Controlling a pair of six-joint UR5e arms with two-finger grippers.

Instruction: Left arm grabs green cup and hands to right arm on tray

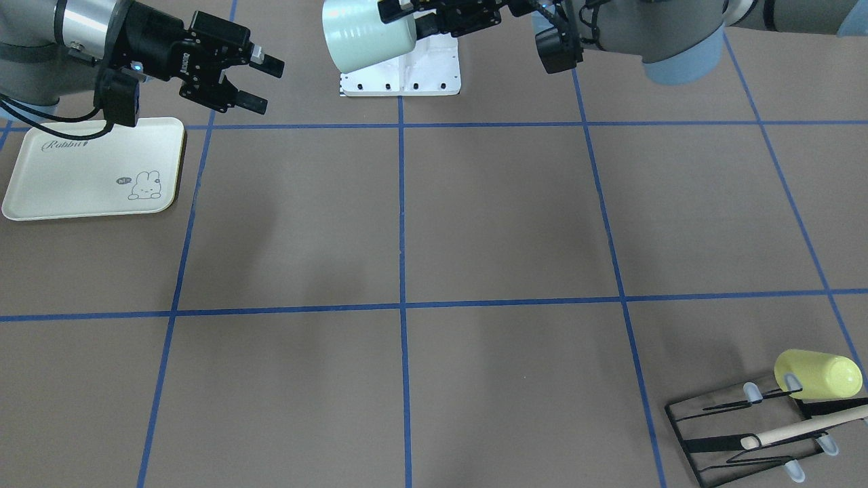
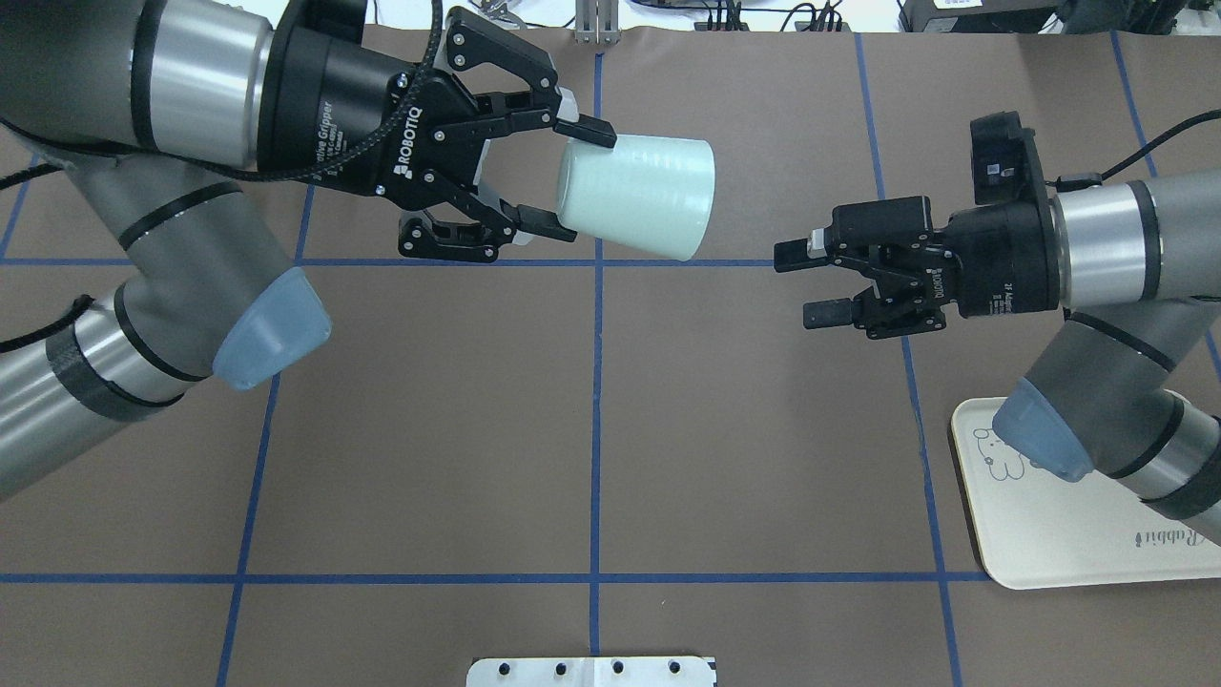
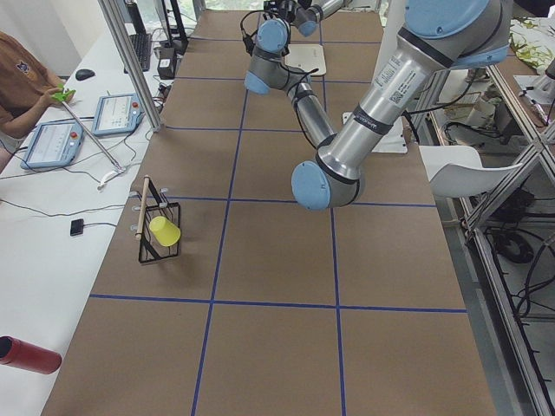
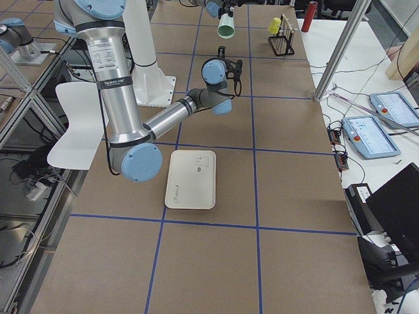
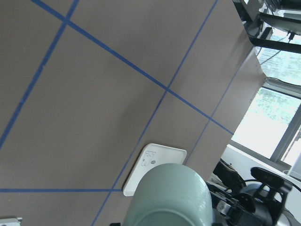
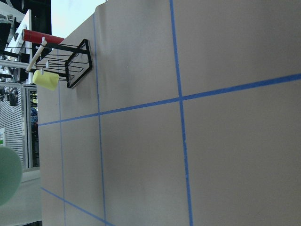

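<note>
Green cup [image 2: 637,196] in mid-air above the tabletop [image 2: 591,429], on its side. Narrow base end clamped in the left pincer [image 2: 570,177], one finger on the far side of the cup wall and one on the near side. Wide open mouth turned right in the overhead view, toward the right pincer [image 2: 807,282].

Left arm [image 2: 191,239] in from the left of that view, wrist roughly level, pincer pointing right along the far blue tape line [image 2: 382,262]. Cup just past the centre line, over the far half of the tabletop.

Right arm [image 2: 1116,239] in from the right, wrist level too. Right pincer fully open around nothing but air, tips aimed left at the cup mouth. Apart from the cup, with a clear gap of tabletop between rim and fingertips; no contact.

Tray [image 2: 1049,544] flat on the tabletop at the near right, partly under the right arm's elbow, rabbit drawing and script showing. Well apart from the cup.

At the far left corner in the overhead sense, seen from the front camera at lower right: black wire rack [image 1: 732,434] with a yellow-green cup [image 1: 817,374] on its side over one prong and a pale wooden stick [image 1: 800,427] across the frame. White mounting plate [image 1: 413,74] at the near edge by the robot base. Red cylinder [image 3: 26,355] on the white side bench beyond the tabletop's edge.
</note>
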